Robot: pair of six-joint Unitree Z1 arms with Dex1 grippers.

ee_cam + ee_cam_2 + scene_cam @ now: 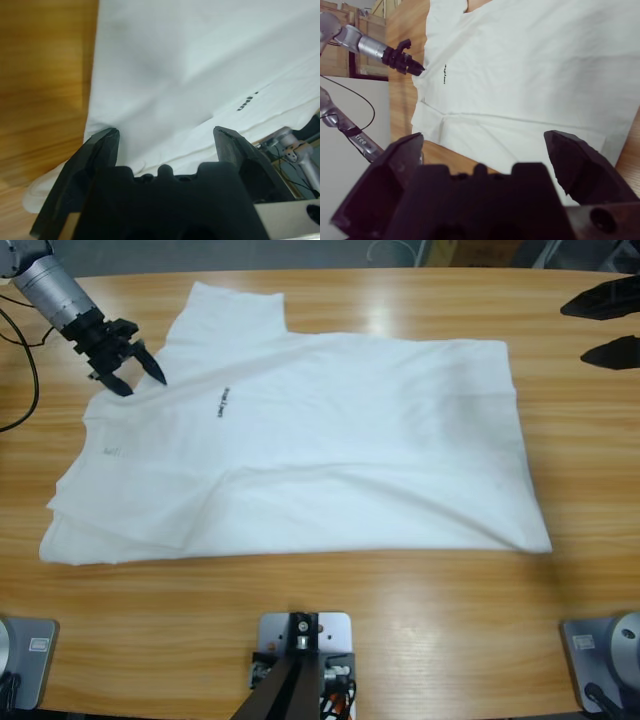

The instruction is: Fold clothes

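Lying spread across the middle of the wooden table, the white T-shirt is seen with its neck end toward the arm at the upper left and its hem toward the far right; a small dark printed mark sits on the chest. Relative to that mark, the left gripper is poised just beyond the collar side, jaws spread wide and empty, over the cloth's edge by the neck. The right gripper is held off beyond the hem, well apart from the mark, jaws likewise wide with nothing between them. For a clean fold, a single layer at the shoulder should probably be pinched, not a bunch, and the hem corner should be taken evenly so the cloth is carried over flat
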